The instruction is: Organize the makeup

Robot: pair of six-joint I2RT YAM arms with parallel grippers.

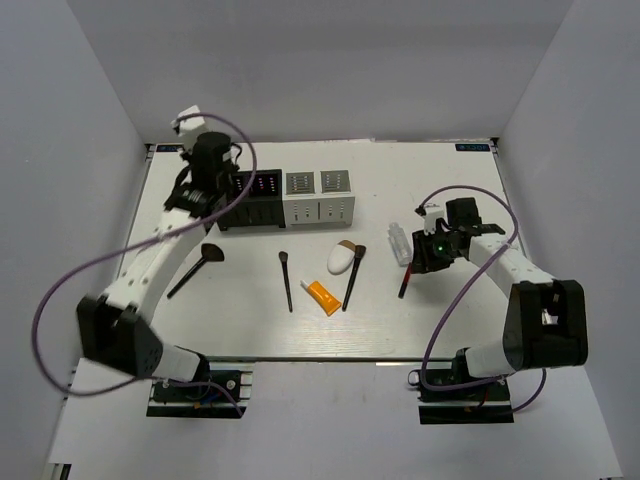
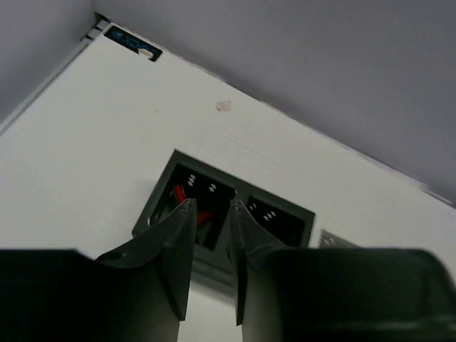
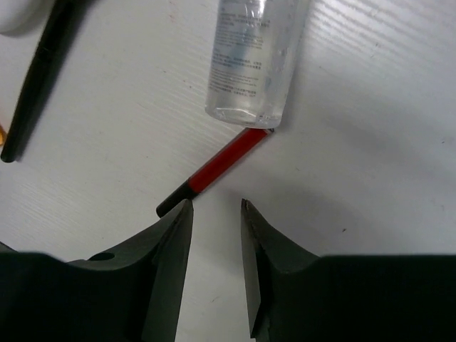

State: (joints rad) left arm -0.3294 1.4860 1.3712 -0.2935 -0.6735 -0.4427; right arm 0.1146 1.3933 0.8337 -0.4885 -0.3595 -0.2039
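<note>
The makeup lies mid-table: a fan brush, a thin brush, an orange tube, a white sponge, another brush, a clear bottle and a red pencil. My right gripper hangs open just short of the red pencil, whose far end touches the bottle; nothing is between its fingers. My left gripper is over the black box, its jaws slightly apart and empty. Red pencils lie in the compartment below.
Two white compartment boxes stand right of the black box at the back. A black brush handle and the sponge lie left of the right gripper. Grey walls enclose the table on three sides.
</note>
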